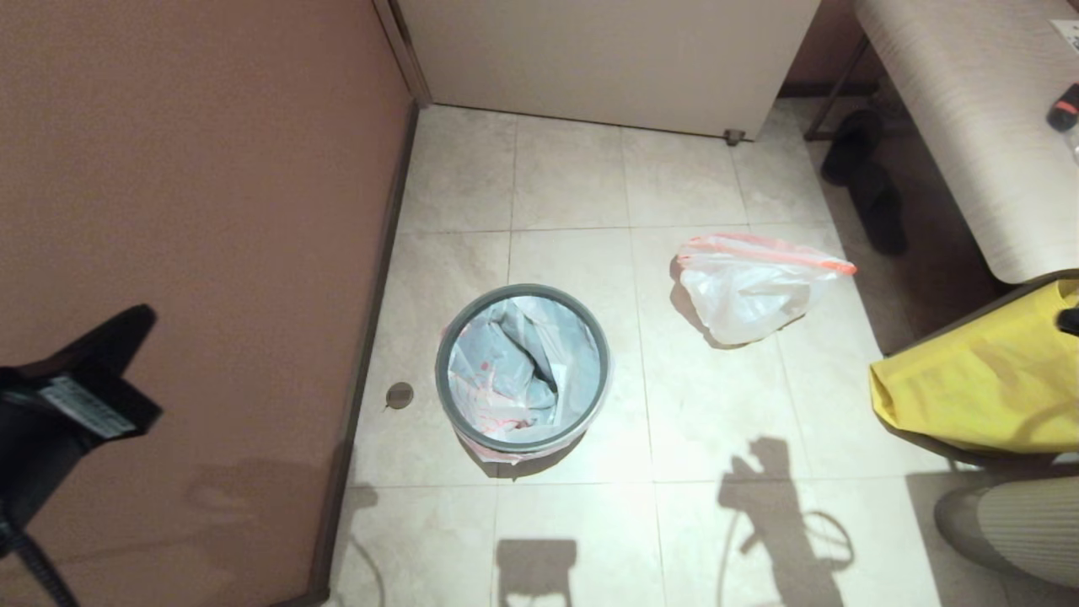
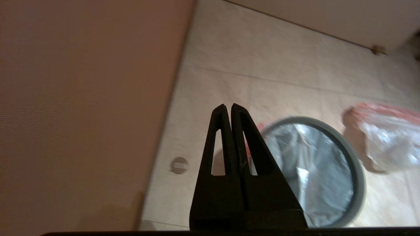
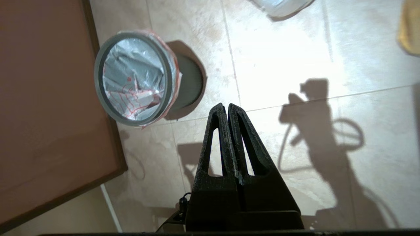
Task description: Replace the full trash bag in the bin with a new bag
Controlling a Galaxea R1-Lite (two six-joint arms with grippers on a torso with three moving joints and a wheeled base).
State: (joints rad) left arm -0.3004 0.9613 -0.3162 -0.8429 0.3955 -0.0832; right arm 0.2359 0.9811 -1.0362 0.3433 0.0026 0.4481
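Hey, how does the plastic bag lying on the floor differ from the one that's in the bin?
The full trash bag sits bunched and rounded on the tiles; the new bag lines the bin, held under the grey rim ring. The full bag looks mostly plain white; the new one shows a red line drawing. The full bag's orange-red band is gathered on top; the new bag's edge folds out over the bin. Both are thin, translucent white plastic.
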